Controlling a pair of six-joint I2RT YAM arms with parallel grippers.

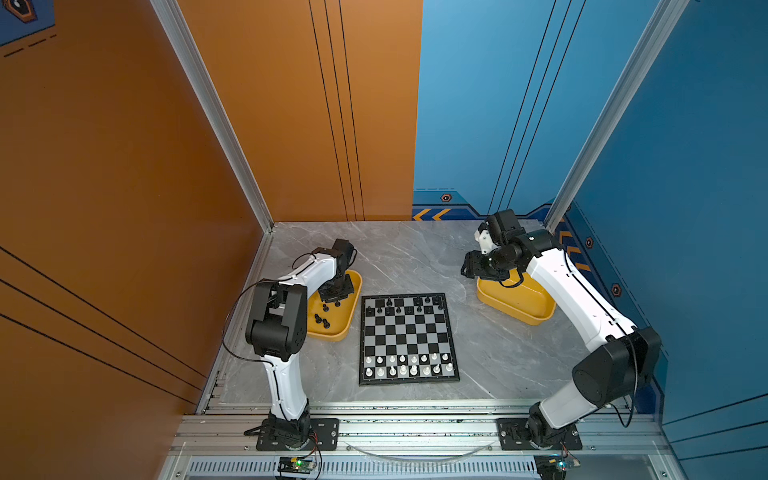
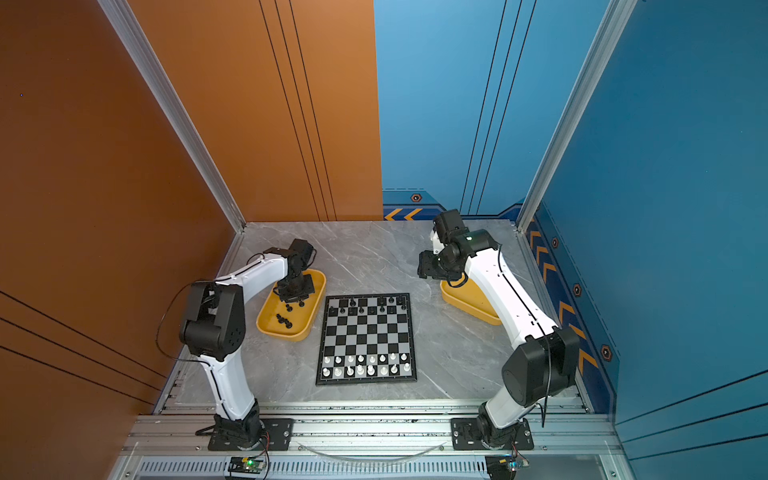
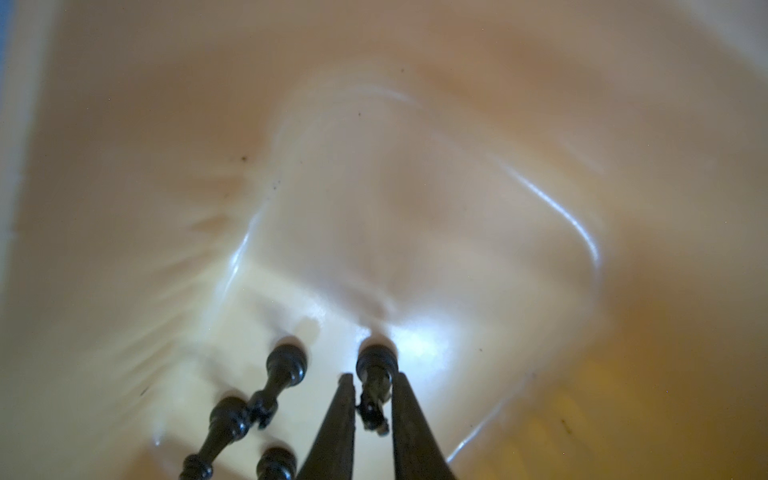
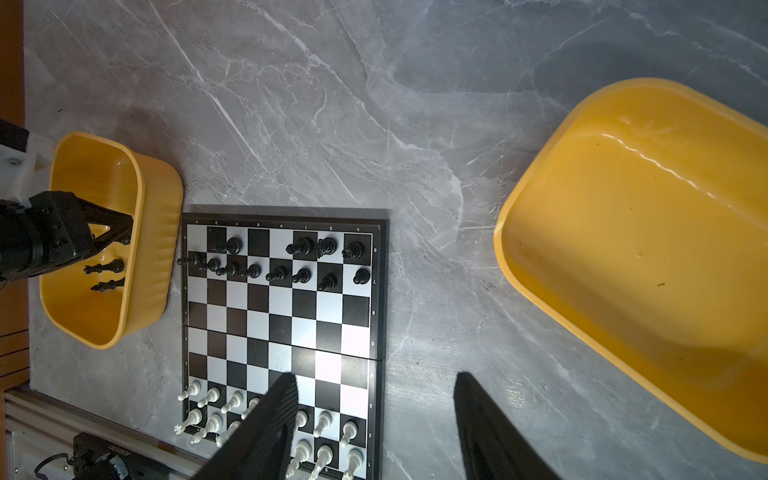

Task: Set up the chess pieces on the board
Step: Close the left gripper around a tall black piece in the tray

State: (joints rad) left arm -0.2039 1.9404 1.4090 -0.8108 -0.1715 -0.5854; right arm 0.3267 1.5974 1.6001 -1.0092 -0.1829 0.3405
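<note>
Chess pieces on the board: white near rows, black far rows; more black ones in the left yellow tray. Grips one black piece there with left fingers; holds right fingers apart, empty.

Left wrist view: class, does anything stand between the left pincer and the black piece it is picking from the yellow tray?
Nothing visible does. The left pincer has the black piece between its fingers, in the yellow tray. The other black pieces lie beside, clear of it.
</note>
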